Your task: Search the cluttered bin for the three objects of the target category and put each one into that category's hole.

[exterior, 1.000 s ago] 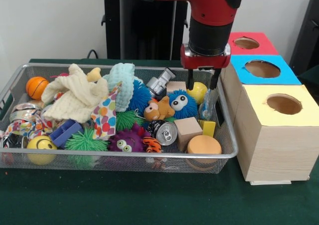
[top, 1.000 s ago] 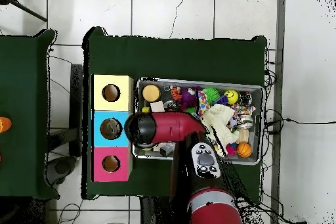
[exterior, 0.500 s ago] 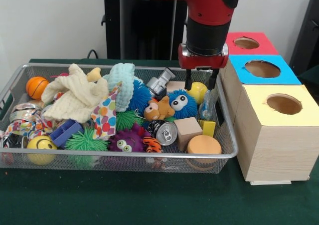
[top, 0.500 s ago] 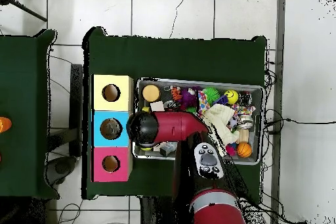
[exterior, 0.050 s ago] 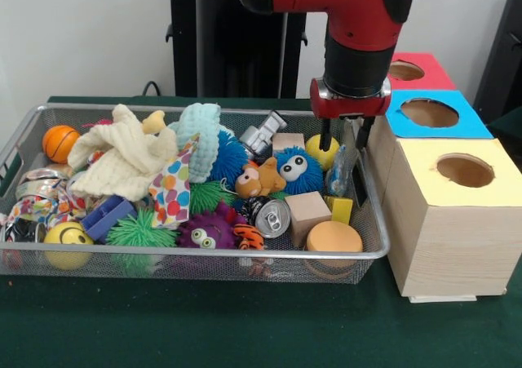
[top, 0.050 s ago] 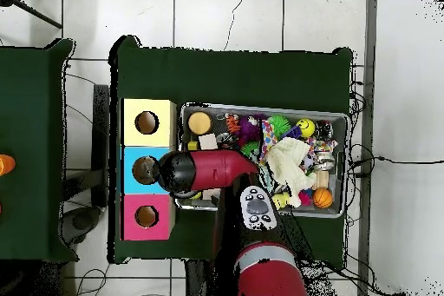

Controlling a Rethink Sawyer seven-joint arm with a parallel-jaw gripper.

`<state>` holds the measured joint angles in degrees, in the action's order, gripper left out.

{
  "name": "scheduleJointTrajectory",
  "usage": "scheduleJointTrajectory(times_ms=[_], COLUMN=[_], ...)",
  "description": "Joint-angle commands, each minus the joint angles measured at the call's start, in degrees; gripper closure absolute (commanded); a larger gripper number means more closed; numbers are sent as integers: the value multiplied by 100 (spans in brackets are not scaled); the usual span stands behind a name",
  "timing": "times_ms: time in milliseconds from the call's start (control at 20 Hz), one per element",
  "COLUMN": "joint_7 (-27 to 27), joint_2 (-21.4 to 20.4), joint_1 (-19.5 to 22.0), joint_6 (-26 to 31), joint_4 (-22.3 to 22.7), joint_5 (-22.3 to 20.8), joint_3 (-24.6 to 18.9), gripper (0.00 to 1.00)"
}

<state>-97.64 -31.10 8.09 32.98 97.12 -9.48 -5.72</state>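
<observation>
A: Where is the gripper (exterior, 0.050 s ago: 343, 135) relative to the bin (exterior, 0.050 s ago: 245, 255)?
B: Above the bin's corner nearest the boxes; the red and black arm (exterior, 0.050 s ago: 359, 25) carries it down from above; two dark fingers (exterior, 0.050 s ago: 325, 136) hang spread apart, with nothing pinched between them.

A: What lies under it?
B: A yellow ball (exterior, 0.050 s ago: 320, 149) just beside one finger; a clear bottle (exterior, 0.050 s ago: 341, 170) leaning against the bin wall by the other; contact with either cannot be told.

A: And the rest of the bin?
B: Beside the ball, a blue fuzzy toy with eyes (exterior, 0.050 s ago: 297, 169) and an orange plush (exterior, 0.050 s ago: 258, 178); nearer the bin's front edge, a can (exterior, 0.050 s ago: 272, 216), a wooden block (exterior, 0.050 s ago: 307, 212) and an orange disc (exterior, 0.050 s ago: 333, 237); toward the bin's opposite end, a cream cloth (exterior, 0.050 s ago: 124, 161), a basketball (exterior, 0.050 s ago: 59, 142) and a smiley ball (exterior, 0.050 s ago: 67, 236).

A: Where are the holes?
B: Three boxes stand in a row just outside the bin's end wall; yellow box (exterior, 0.050 s ago: 453, 213) nearest the camera, blue box (exterior, 0.050 s ago: 432, 111) in the middle, red box (exterior, 0.050 s ago: 412, 70) farthest; each has one round hole on top.

A: What does the overhead view add?
B: The arm's end (top, 0.050 s ago: 178, 174) sits over the bin's edge, next to the blue box (top, 0.050 s ago: 146, 170).
</observation>
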Motion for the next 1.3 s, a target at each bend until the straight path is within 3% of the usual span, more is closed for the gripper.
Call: scheduleJointTrajectory(times_ms=[50, 400, 650, 850, 1300], joint_7=[-784, -307, 62, 161, 80], joint_2=[693, 1038, 739, 650, 679], joint_1=[-108, 139, 306, 327, 369], joint_6=[-676, -380, 448, 794, 660], joint_4=[-386, -901, -1043, -1258, -1292], joint_5=[-135, -260, -301, -354, -395], joint_3=[-48, -74, -141, -170, -197], gripper=[0, 0, 0, 0, 0])
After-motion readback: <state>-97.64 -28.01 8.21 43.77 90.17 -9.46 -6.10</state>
